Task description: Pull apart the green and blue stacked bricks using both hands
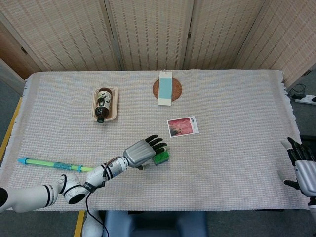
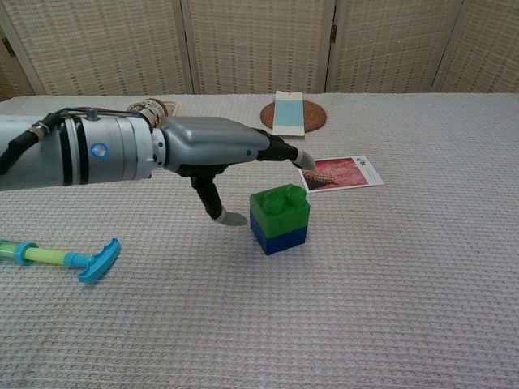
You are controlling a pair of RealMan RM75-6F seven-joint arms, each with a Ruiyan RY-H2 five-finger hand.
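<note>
A green brick (image 2: 279,206) sits stacked on a blue brick (image 2: 280,237) near the middle of the table; in the head view the green brick (image 1: 161,158) peeks out beside my left hand. My left hand (image 2: 231,151) (image 1: 142,151) hovers over the stack with fingers spread, its thumb hanging down just left of the bricks, holding nothing. My right hand (image 1: 302,166) stays at the table's right edge with fingers apart and empty; the chest view does not show it.
A photo card (image 2: 337,173) lies just behind the bricks. A blue card on a round coaster (image 2: 289,114) and a bottle in a tray (image 1: 104,103) sit further back. A green and blue pen-like tool (image 2: 61,258) lies at the left front.
</note>
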